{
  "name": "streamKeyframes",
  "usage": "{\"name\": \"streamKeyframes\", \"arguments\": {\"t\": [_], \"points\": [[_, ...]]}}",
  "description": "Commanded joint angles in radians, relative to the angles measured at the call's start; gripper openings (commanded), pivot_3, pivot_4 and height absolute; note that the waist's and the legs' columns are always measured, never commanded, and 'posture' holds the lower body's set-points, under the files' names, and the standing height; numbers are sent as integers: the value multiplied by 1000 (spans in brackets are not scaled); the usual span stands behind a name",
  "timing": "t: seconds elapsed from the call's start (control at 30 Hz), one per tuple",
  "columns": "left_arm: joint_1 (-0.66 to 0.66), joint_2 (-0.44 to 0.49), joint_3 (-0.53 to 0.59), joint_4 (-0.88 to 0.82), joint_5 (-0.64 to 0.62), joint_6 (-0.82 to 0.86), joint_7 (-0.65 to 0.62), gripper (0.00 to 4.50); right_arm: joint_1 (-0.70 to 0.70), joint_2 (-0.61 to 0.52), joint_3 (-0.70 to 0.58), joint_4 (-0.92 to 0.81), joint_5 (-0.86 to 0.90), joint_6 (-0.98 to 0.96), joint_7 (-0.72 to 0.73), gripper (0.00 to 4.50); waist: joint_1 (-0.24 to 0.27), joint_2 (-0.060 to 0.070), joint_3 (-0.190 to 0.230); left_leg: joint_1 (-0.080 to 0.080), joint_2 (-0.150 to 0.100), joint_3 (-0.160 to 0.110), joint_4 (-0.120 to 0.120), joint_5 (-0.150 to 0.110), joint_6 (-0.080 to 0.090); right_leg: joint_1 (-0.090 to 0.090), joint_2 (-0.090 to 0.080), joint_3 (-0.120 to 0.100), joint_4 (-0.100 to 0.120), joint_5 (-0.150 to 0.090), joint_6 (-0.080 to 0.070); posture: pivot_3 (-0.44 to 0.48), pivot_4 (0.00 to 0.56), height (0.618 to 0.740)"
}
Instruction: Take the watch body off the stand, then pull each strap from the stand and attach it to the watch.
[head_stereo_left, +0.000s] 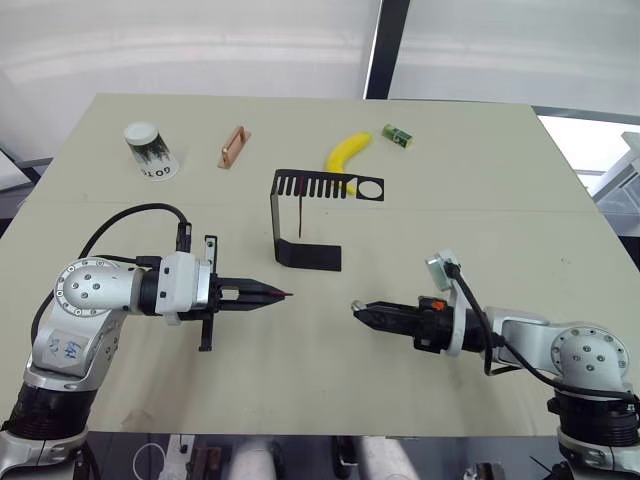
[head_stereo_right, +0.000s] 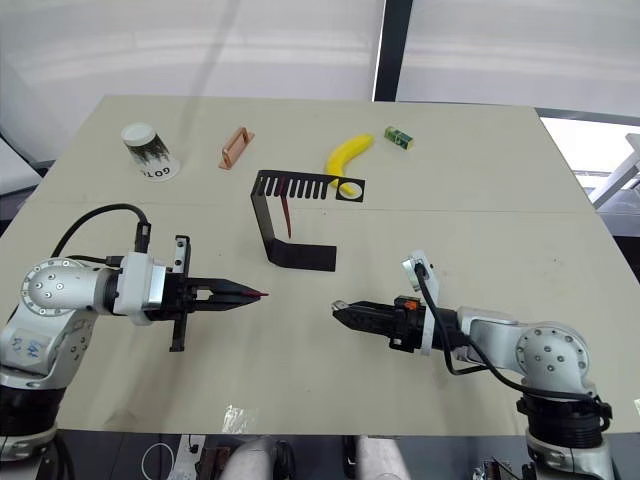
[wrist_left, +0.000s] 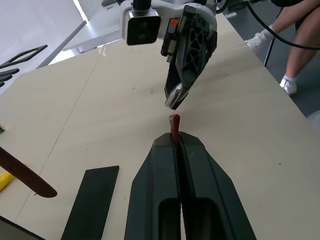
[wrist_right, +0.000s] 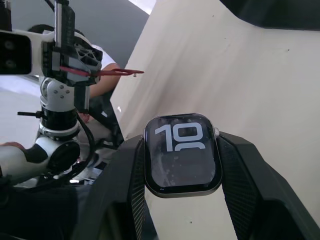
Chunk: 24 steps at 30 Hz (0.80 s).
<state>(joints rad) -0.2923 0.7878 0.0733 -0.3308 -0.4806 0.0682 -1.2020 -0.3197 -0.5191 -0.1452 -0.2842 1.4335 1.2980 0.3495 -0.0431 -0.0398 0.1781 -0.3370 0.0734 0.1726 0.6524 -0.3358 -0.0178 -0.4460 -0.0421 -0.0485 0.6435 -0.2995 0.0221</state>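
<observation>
The black stand rests mid-table, and one dark red strap hangs from its slotted top arm. In front of it and to the left, my left gripper is shut on the other strap. That strap's red tip pokes out past the fingertips toward the right gripper. My right gripper is shut on the watch body, whose lit screen shows between the fingers in the right wrist view. The two grippers point at each other above the table, a short gap apart.
Along the back of the table lie a paper cup, a copper-coloured block, a banana and a small green box. A person's legs show beyond the table's edge.
</observation>
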Motion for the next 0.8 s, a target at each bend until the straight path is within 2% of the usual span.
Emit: {"name": "streamKeyframes", "arguments": {"t": [0.03, 0.8], "points": [[5, 9, -16, -71, 17, 2, 18, 0, -29, 16, 29, 8, 53, 6, -33, 1607, 0, 0, 0, 0, 0, 0, 0, 0, 0, 0, 0, 0, 0, 0, 0, 0, 150, 729], [-39, -21, -151, -96, 146, 47, 96, 0, -61, 23, 102, 28, 165, -25, -142, 1607, 3, 0, 0, 0, 0, 0, 0, 0, 0, 0, 0, 0, 0, 0, 0, 0, 150, 729]]}}
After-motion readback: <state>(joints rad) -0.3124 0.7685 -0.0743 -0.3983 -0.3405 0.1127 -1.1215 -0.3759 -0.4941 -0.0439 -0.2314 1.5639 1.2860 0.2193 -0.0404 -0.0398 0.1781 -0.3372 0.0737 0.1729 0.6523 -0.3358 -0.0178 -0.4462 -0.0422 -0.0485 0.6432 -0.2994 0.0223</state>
